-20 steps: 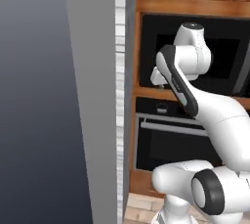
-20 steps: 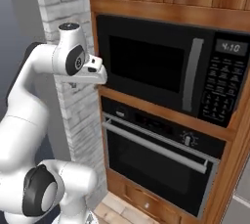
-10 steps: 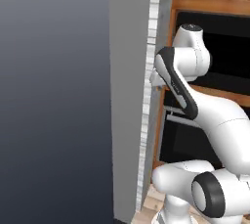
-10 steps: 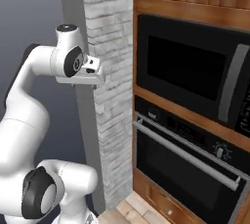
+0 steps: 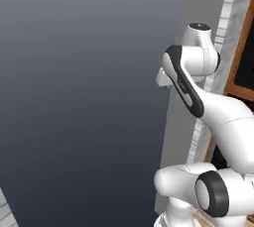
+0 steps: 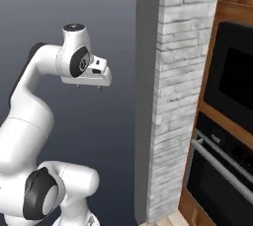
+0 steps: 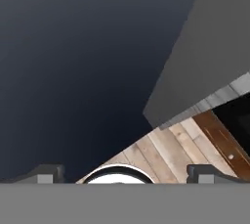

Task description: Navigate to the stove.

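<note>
- While the base faces mostly a plain grey wall [image 5: 84, 97], the stove cannot be placed from these views, so the step in hand is judged to be driving and turning to bring it into sight.
- The hand [image 6: 88, 86] hangs empty in mid-air, tucked close in front of the arm; in the hand view the two finger tips [image 7: 46, 173] stand well apart, so it is wide and holds nothing.
- A white brick pillar [image 6: 180, 96] stands just beside the arm in the right base view, with the black oven [image 6: 220, 180] and its silver bar handle beyond it (neither of these is the goal).
- To do the step well, the robot would do best to keep the arm folded as it is, so the elbow and hand stay clear of the pillar's corner as the base swings.
- The wooden floor [image 7: 166, 157] below looks bare, so the pillar edge is judged the main thing to clip.
- A steady turn suits better than a quick one; the cooktop with round burners is the cue to stop.
</note>
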